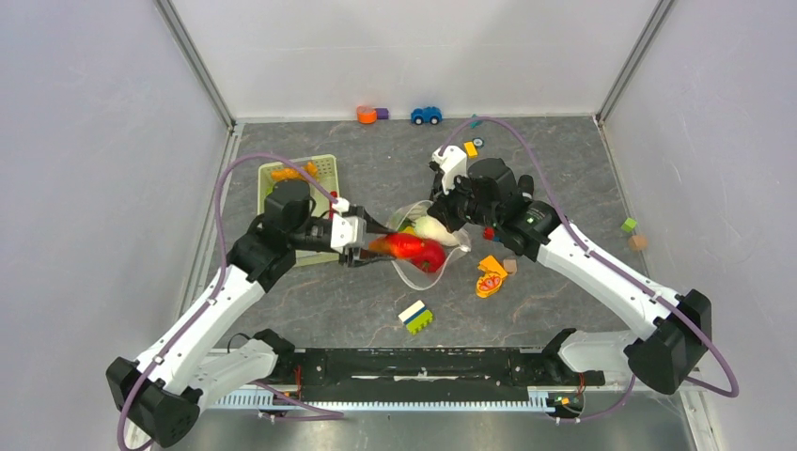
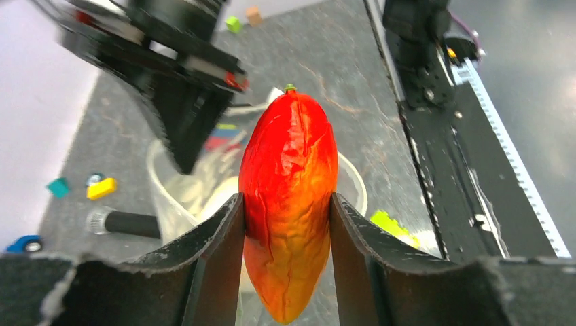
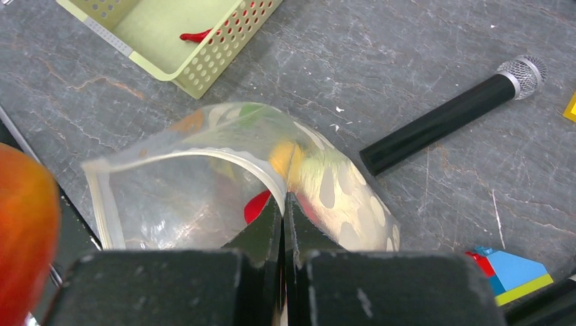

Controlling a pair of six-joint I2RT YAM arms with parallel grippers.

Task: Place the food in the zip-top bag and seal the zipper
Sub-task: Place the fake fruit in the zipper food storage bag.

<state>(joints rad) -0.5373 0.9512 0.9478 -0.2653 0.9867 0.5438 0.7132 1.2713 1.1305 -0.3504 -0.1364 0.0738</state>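
Left fingers pinch a red-orange toy fruit across its middle, at the open mouth of the clear bag. Right fingers, pressed together, pinch the bag's rim, which stands raised off the table. Coloured pieces lie inside the bag. Beyond, a red chili lies in the green basket.

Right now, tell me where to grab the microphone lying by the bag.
Take the microphone by the middle of its black handle, from above, closing across it: it lies flat on the table, and the handle is straight and narrow.
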